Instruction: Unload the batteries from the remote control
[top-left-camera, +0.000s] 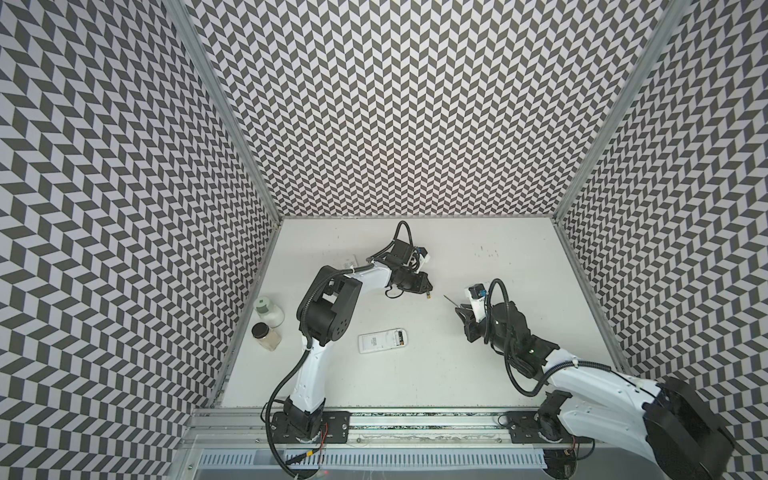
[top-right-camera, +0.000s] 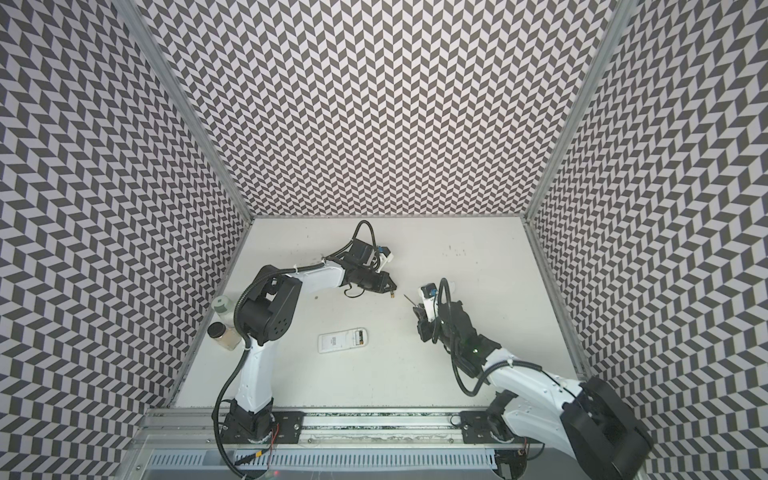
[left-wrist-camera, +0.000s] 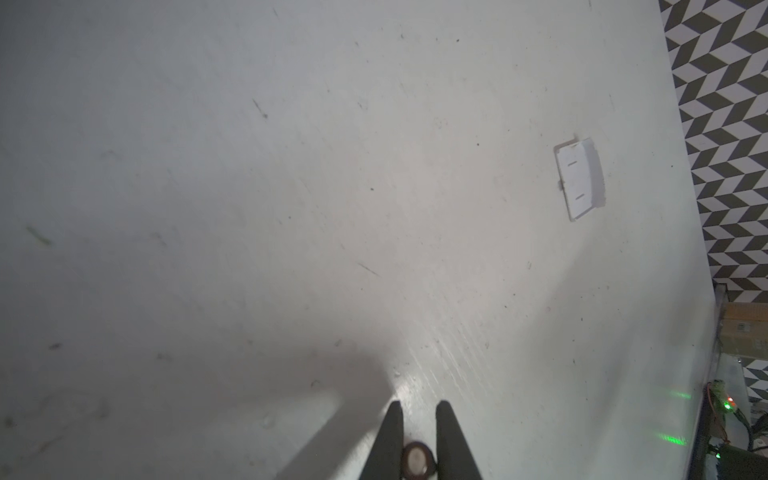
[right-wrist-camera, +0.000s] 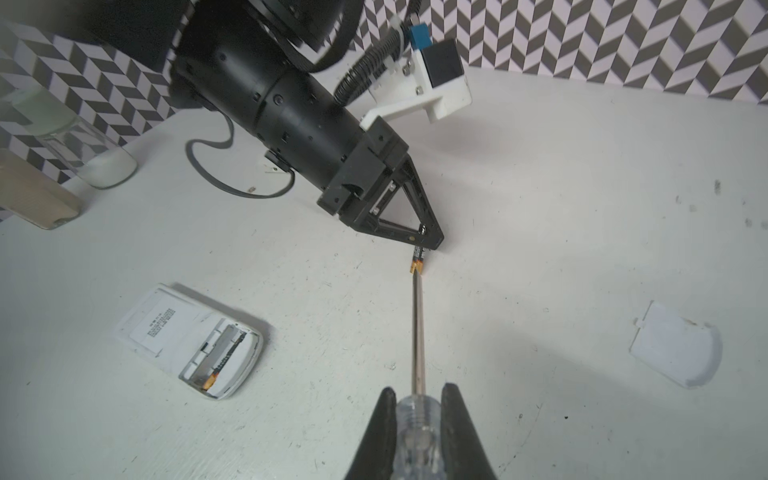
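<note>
Right gripper (right-wrist-camera: 417, 395) clamps the screwdriver (right-wrist-camera: 417, 332), its tip near a battery (right-wrist-camera: 418, 258) between the left gripper (right-wrist-camera: 433, 243) jaws (gripped or loose, I cannot tell).

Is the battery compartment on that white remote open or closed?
Open. The remote lies back up, compartment uncovered with a black battery showing inside; a loose white cover lies apart on the table.

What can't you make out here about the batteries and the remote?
Whether the left hand grips the battery: left wrist view shows only its end at the frame edge; in the right wrist view the hand covers its top.
Remote control label text: blurred in the right wrist view, too small in both top views.
</note>
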